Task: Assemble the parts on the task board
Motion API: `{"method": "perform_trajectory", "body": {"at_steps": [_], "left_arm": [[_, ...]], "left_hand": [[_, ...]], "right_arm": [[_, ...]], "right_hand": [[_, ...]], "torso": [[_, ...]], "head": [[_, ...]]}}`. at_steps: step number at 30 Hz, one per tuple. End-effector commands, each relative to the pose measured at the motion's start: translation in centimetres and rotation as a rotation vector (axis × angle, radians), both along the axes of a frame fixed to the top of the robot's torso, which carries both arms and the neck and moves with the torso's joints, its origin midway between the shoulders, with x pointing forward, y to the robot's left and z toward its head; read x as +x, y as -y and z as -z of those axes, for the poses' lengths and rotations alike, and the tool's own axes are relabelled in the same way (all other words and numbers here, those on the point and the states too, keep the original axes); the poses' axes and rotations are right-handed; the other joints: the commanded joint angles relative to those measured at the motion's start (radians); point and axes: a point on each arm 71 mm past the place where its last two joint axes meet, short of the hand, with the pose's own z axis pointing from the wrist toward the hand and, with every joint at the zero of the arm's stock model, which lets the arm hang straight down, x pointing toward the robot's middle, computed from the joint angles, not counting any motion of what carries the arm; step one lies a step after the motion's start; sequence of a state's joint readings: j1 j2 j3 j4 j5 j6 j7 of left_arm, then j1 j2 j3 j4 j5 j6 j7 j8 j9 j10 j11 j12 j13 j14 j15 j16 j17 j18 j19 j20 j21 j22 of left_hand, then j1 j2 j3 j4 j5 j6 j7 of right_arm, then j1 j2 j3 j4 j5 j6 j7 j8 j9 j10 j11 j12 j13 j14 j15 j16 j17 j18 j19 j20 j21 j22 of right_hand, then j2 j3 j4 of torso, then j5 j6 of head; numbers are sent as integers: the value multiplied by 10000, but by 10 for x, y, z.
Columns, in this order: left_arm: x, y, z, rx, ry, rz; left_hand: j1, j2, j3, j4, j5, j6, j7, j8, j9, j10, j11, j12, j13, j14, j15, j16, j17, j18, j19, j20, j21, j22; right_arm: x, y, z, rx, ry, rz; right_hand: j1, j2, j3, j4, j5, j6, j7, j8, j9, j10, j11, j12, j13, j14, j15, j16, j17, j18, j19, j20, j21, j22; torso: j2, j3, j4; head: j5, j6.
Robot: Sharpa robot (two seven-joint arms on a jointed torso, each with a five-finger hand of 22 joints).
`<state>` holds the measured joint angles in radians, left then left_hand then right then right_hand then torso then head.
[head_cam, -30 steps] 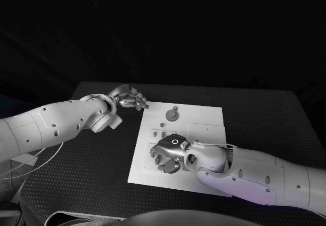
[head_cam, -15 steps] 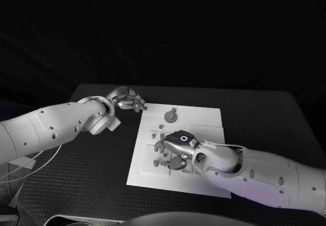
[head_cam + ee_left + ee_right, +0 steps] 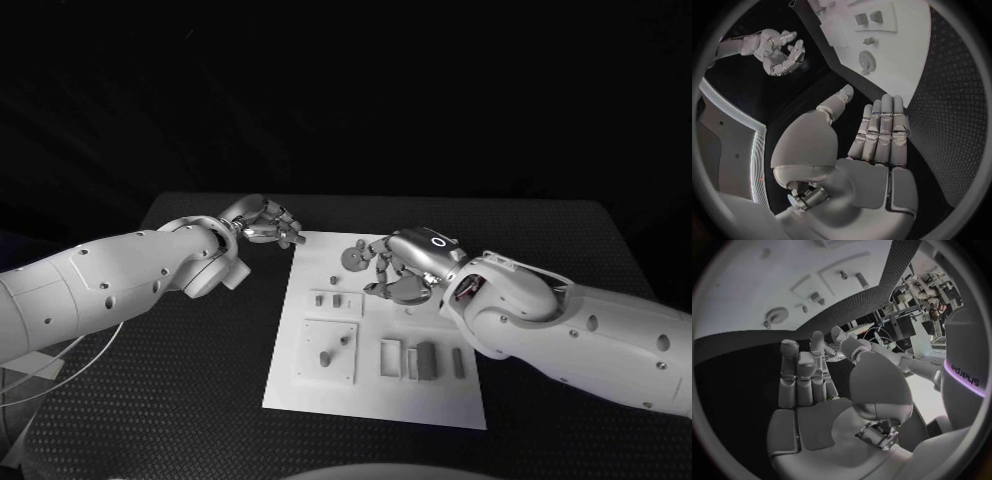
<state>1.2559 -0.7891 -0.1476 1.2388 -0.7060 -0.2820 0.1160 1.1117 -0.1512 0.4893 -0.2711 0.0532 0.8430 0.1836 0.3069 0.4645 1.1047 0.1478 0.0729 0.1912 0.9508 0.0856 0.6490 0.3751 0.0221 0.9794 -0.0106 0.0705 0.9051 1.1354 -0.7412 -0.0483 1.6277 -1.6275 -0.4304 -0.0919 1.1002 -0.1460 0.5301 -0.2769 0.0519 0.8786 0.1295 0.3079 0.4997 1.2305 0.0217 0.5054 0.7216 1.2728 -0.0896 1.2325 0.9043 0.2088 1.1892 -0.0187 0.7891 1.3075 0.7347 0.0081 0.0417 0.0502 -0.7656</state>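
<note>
I am holding my right hand (image 3: 392,268) empty, fingers apart, above the far end of the board (image 3: 433,385). The round part (image 3: 358,259) is lying just at its nine o'clock, nearer than my empty left hand (image 3: 268,220) off the corner.

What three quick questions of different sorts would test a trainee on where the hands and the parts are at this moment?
1. True or false: the right hand holds a part in its fingers.
2. Where is the left hand? A) pressing on the middle of the task board; B) beside the board's far left corner, over the black table; C) resting on the board's near edge.
3. Fill in: the round part lies towards the board's ____ end, as seen from the robot (near or far).

Key: 1 false, its fingers are spread and hold nothing. 2 B. 3 far.
</note>
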Motion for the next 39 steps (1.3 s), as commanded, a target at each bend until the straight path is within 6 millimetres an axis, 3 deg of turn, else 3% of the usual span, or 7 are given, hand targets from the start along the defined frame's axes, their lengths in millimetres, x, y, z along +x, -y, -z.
{"method": "perform_trajectory", "body": {"at_steps": [1, 4, 11, 15, 20, 25, 39], "left_arm": [[0, 1, 1, -57, -26, 56], [0, 0, 1, -54, -41, 42], [-1, -1, 3, -70, -90, -6], [-1, -1, 3, -77, -100, -14], [-1, -1, 4, -78, -120, -23], [-1, 0, 4, -97, -132, 31], [-1, 1, 4, -110, -175, 62]], "left_hand": [[-101, 21, -29, 70, -35, -40, 23, 52, -13, 193, -52, 104, 33, 74, -12, -75, 46, 96, 73, -26, 20, -13], [-143, 31, -47, 88, -33, -40, 20, 54, -18, 351, -121, 165, 65, 91, -19, -107, 92, 95, 82, -32, 19, -22], [-184, 36, -61, 111, -34, -33, 19, 59, -19, 379, -132, 166, 69, 98, -20, -124, 116, 93, 87, -33, 18, -27], [-201, 38, -66, 122, -34, -30, 17, 61, -20, 382, -133, 161, 69, 100, -20, -132, 126, 92, 88, -34, 18, -30], [-218, 37, -70, 133, -34, -27, 16, 63, -20, 384, -133, 156, 68, 101, -20, -140, 135, 92, 88, -35, 16, -32], [-227, 34, -71, 140, -34, -24, 14, 65, -20, 382, -132, 151, 67, 101, -20, -147, 141, 91, 87, -35, 15, -34], [-261, -6, -79, 163, -34, -18, 10, 69, -23, 371, -125, 126, 60, 94, -16, -180, 169, 88, 77, -34, 8, -44]], "right_arm": [[9, 18, 8, 52, -2426, 797], [11, 34, 10, 90, -3281, 1312], [3, 62, 28, -925, -6209, 2188], [-8, 81, 46, -1672, -7957, 2868], [-17, 98, 60, -1990, -8942, 3526], [-20, 108, 70, -2397, -9397, 3973], [-28, 107, 82, -3258, -9329, 3794]], "right_hand": [[-202, 146, -57, 290, 3, 262, -56, 162, 243, -594, -111, 1919, 2070, 128, -72, 79, 78, 520, 110, -66, 34, 90], [-442, 213, 57, 477, -18, 450, -251, 308, 557, -901, -281, 3532, 3525, 225, -132, 367, 276, 530, 207, -164, 213, 221], [-1977, 329, -122, 1650, 7, 772, -336, 471, 921, -740, -377, 4722, 4314, 448, -343, 1039, 645, 530, 466, -332, 583, 245], [-2699, 373, -61, 2285, 3, 881, -410, 479, 1068, -719, -453, 4984, 4446, 436, -419, 1291, 820, 530, 451, -467, 733, 243], [-3010, 370, -12, 2514, 6, 940, -440, 438, 1139, -686, -485, 5095, 4472, 460, -448, 1460, 998, 530, 412, -552, 860, 244], [-3597, 804, -192, 2660, 1, 1021, -468, 377, 1172, -676, -515, 5004, 4341, 356, -470, 1451, 894, 530, 285, -544, 956, 244], [-4498, 395, -59, 2969, 5, 1266, -527, 180, 1128, -566, -570, 5053, 4219, 423, -525, 1647, 1067, 530, 185, -622, 1178, 218]], "torso": [[-63, 13, -58], [-86, 16, -78], [-115, 32, -96], [-94, 10, -81], [-92, 5, -91], [-103, 1, -107], [-90, -3, -80]], "head": [[-56, 39], [-91, 29], [-251, -19], [-346, -47], [-381, -119], [-420, -146], [-483, -256]]}}
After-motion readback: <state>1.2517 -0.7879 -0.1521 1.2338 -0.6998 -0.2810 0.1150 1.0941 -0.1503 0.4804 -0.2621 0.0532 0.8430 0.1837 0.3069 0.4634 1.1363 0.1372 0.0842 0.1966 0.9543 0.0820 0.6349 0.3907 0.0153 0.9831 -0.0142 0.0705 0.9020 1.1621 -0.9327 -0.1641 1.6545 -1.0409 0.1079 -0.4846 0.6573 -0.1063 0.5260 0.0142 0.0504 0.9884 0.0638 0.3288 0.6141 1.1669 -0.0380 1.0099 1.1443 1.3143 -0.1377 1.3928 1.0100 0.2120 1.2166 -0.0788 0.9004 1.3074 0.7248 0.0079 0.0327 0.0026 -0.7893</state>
